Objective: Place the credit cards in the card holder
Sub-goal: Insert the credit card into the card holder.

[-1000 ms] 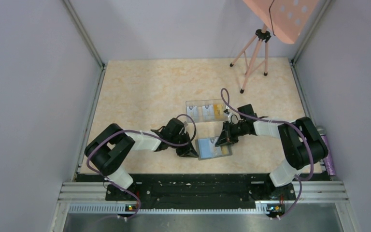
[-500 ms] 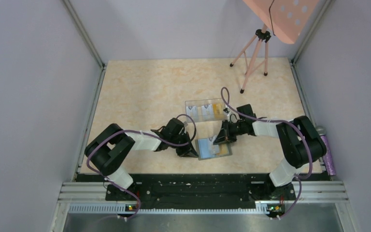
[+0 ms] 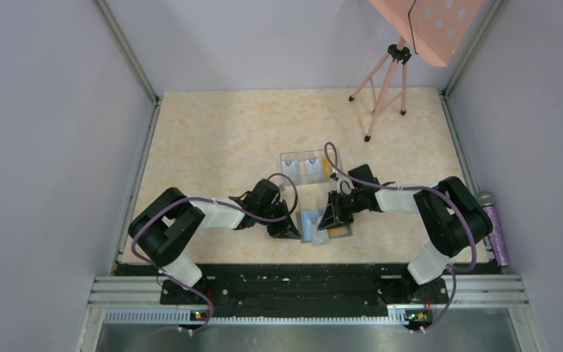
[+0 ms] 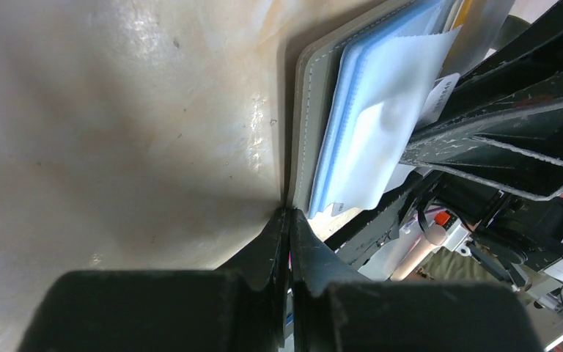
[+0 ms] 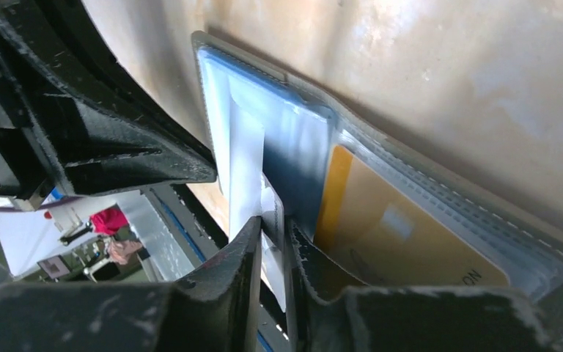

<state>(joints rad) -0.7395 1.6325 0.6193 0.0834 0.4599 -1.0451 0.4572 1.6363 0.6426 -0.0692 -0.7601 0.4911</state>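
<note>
Card by card: an open wallet [image 4: 309, 125] lies flat on the table [image 3: 220, 147], near its front edge and between two robot arms, blue lining up. The left gripper [image 4: 289, 214], fingers pressed together, rests its tips against the wallet's grey outer edge. It apparently acts as a stop, so the wallet cannot slide while a card is pushed in from the other side; whether it nips the rim itself cannot be told. The right gripper [image 5: 275, 226] leans low over the lining, jaws a narrow slit apart with a pale card [image 5: 247, 169] standing between them, its far end at the mouth of a blue slot. Whether the jaws bear on the card cannot be told. The shallow angle looks chosen to slide the card along the lining rather than jab it. An orange card [image 5: 388, 227] sits seated in the neighbouring slot. Just beyond the wallet, a clear box [image 3: 297, 155] holds more cards [image 3: 310, 170], so the job appears partly done
</note>
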